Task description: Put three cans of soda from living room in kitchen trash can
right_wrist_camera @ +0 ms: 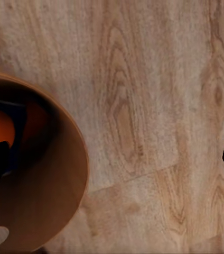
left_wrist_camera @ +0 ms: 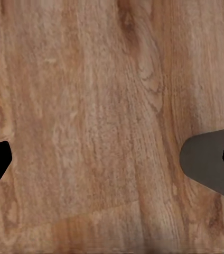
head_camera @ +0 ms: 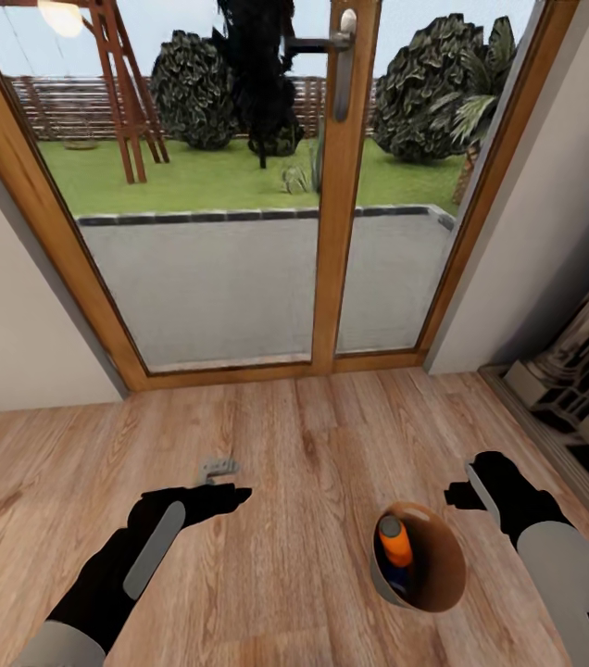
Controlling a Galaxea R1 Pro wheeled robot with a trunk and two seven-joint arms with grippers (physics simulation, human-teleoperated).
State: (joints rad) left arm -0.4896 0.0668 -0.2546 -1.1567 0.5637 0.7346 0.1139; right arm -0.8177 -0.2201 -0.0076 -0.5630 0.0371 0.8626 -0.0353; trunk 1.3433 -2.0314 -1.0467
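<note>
The tash can (head_camera: 443,560) stands on the wood plank floor between my arms, nearer the right one. Its coppery-brown inner wall (right_wrist_camera: 43,201) shows in the right wrist view too. Inside it an orange can of soda (head_camera: 393,542) stands upright, with a dark blue shape (head_camera: 398,582) low beside it. My right gripper (head_camera: 466,486) hangs open just beyond and to the right of the bin's rim, and nothing sits in the right gripper (right_wrist_camera: 112,161). My left gripper (head_camera: 220,472) hovers open over bare floor to the bin's left, the left gripper (left_wrist_camera: 112,159) empty.
A wood-framed glass double door (head_camera: 336,185) with a metal handle (head_camera: 343,56) fills the wall ahead, a garden behind it. White walls flank it. A dark, glossy piece of furniture (head_camera: 582,371) stands along the right edge.
</note>
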